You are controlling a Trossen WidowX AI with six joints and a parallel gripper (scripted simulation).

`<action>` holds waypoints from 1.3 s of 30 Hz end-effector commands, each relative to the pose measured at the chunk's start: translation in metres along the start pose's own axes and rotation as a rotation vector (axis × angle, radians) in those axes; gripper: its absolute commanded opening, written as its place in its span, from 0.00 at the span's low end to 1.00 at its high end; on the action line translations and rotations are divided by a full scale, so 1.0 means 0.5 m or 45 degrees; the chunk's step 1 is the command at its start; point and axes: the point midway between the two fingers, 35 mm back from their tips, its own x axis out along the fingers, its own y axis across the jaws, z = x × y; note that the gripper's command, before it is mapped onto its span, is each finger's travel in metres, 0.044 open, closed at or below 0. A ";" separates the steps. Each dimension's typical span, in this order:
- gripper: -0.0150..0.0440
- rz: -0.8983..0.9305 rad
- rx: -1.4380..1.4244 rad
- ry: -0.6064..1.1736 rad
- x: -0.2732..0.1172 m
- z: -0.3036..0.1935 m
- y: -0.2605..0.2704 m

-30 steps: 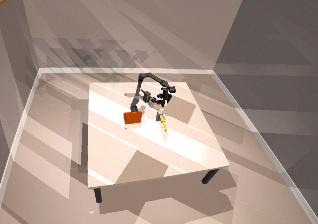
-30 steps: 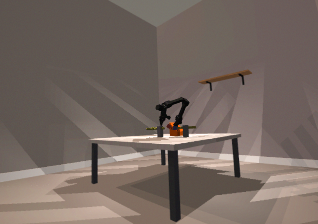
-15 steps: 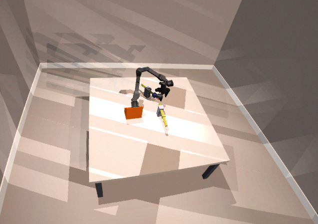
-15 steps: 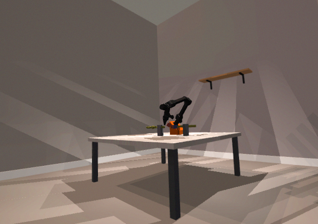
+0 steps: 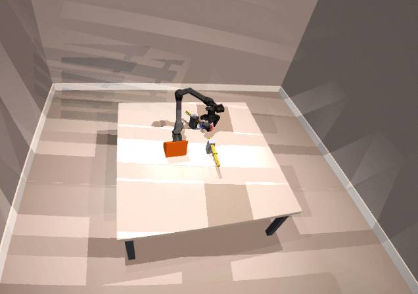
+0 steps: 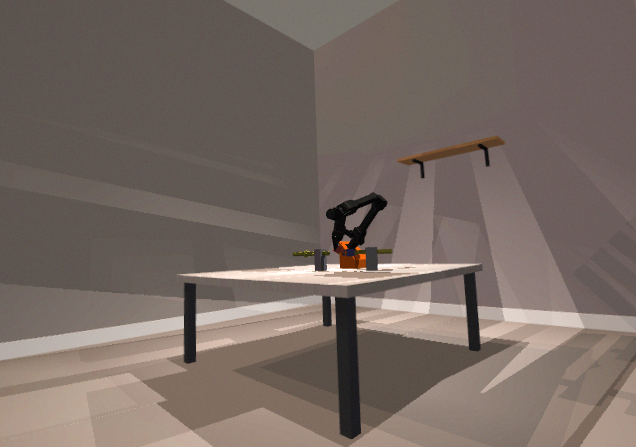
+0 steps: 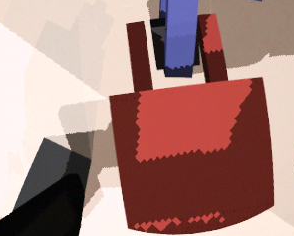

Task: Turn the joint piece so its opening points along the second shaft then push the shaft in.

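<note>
The red square joint piece (image 5: 211,128) (image 7: 197,152) hangs by two arms on a blue hinge part (image 5: 204,125) (image 7: 181,0) at the end of the fixed shaft. That yellow shaft (image 5: 187,114) sits in a grey block (image 5: 193,120). The second yellow shaft (image 5: 216,158) lies in a lighter block (image 5: 211,146) closer to the front, and its tip points up toward the joint. My gripper (image 5: 209,123) (image 6: 340,246) (image 7: 194,170) is open and stands right over the joint piece, one finger on each side. I cannot tell if the fingers touch it.
The arm's orange base (image 5: 175,148) (image 6: 350,260) stands left of the blocks on the white table (image 5: 162,209) (image 6: 308,279). In the exterior view two grey blocks (image 6: 320,259) (image 6: 371,258) flank the base. A wooden shelf (image 6: 452,149) hangs on the wall.
</note>
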 end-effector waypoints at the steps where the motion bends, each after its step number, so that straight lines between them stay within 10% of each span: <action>1: 1.00 0.010 0.007 -0.003 0.016 0.004 0.005; 15: 1.00 0.009 0.007 -0.004 0.055 0.006 0.005; 25: 0.56 0.009 0.007 -0.004 0.055 0.006 0.005; 39: 0.56 0.009 0.007 -0.004 0.055 0.006 0.005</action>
